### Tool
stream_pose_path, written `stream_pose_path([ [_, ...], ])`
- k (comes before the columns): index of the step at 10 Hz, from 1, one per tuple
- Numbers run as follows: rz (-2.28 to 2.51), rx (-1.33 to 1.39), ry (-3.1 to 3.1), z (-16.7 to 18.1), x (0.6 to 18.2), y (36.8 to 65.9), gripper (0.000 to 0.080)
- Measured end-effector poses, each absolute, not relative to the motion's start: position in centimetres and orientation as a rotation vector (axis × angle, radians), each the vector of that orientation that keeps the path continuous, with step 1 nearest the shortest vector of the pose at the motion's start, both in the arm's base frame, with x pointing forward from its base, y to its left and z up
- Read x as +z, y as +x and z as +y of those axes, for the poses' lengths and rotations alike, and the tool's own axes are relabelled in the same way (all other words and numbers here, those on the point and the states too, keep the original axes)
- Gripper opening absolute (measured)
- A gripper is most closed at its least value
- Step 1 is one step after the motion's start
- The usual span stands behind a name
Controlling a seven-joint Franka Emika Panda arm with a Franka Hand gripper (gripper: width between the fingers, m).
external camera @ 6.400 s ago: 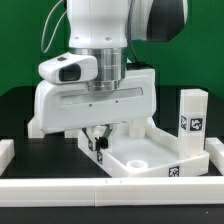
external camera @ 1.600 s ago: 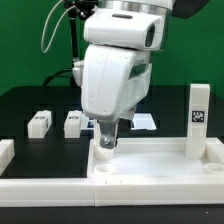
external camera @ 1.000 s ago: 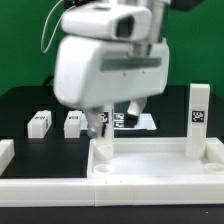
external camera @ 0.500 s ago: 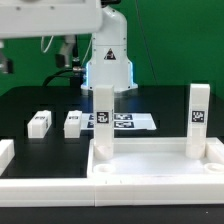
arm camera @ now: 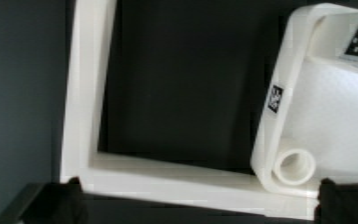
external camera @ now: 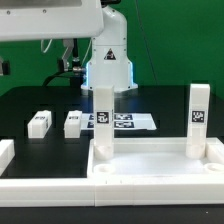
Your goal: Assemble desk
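The desk's white rimmed tabletop (external camera: 150, 150) lies at the front of the table. Two legs stand upright in its far corners, one on the exterior view's left (external camera: 102, 118) and one on its right (external camera: 197, 117). Two more tagged legs (external camera: 39, 123) (external camera: 73, 123) lie loose on the black table to the left. My arm's white hand (external camera: 50, 20) hangs high at the upper left, well clear of the parts. In the wrist view my gripper (arm camera: 206, 205) is open with nothing between its dark fingertips (arm camera: 60, 200). Far below it shows a tabletop corner (arm camera: 327, 90) with a round socket (arm camera: 297, 165).
The marker board (external camera: 128, 121) lies flat behind the tabletop. Long low white bars border the work area along the front (external camera: 60, 190) and the left (external camera: 5, 152); in the wrist view they meet in an L-shaped corner (arm camera: 91, 110). The robot base (external camera: 110, 65) stands at the back.
My hand has risen and swung to the exterior view's left, away from the left upright leg, which stays standing in its socket. Over the last half second only my hand has visibly moved.
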State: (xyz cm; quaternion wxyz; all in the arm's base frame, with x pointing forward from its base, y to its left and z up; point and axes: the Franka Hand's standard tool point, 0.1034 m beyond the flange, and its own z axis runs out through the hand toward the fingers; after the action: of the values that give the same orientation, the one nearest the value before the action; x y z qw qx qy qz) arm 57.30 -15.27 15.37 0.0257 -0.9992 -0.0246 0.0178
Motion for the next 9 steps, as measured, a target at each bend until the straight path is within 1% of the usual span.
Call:
stream_pose_path([
  [2,0.147,0.092,-3.068,-16.2,12.4,53.2,0.0649],
  [3,0.273,0.135,-3.040,-15.8,10.4,51.1,0.0649],
  [4,0.400,0.137,-3.026,-16.0,9.5,50.8,0.0649],
  [5,0.507,0.110,-3.028,-15.7,8.9,50.7,0.0649],
  [7,0.661,0.120,-2.993,-15.4,8.9,50.8,0.0649],
  [9,0.643,0.133,-2.988,-15.4,8.6,50.4,0.0649],
])
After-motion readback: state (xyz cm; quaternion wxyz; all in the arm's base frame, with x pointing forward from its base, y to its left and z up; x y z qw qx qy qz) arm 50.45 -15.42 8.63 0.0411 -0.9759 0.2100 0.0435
